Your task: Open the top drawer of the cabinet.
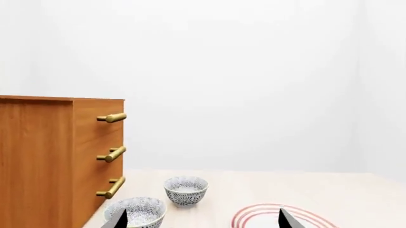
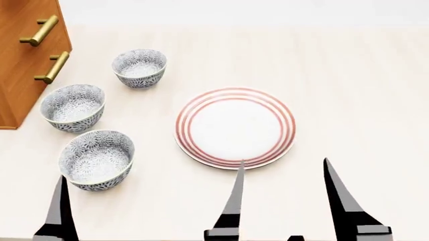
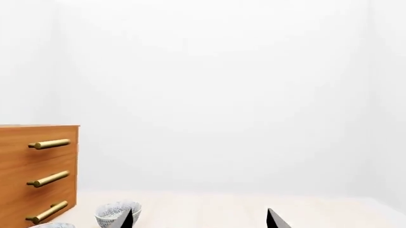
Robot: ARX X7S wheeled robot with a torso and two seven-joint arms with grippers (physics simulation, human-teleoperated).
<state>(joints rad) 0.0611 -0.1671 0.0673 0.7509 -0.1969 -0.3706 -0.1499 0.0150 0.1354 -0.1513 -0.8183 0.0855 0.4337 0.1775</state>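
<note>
Both claws spread, empty: left claw (image 2: 147, 211), right claw (image 2: 348, 201). Top drawer (image 3: 38, 142) shut; reaching left risks clipping bowls (image 2: 97, 158).

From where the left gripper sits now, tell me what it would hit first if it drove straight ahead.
Probably nothing near. The left gripper points over the bowls, with the plate and cabinet off to either side. Only the white back wall lies ahead, though depth is hard to judge.

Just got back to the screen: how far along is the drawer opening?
Nothing is done yet: the top drawer sits flush in the cabinet. Nothing is in hand; the left gripper and right gripper are open and empty over the table. Left: reach the top handle, grip, pull.
</note>
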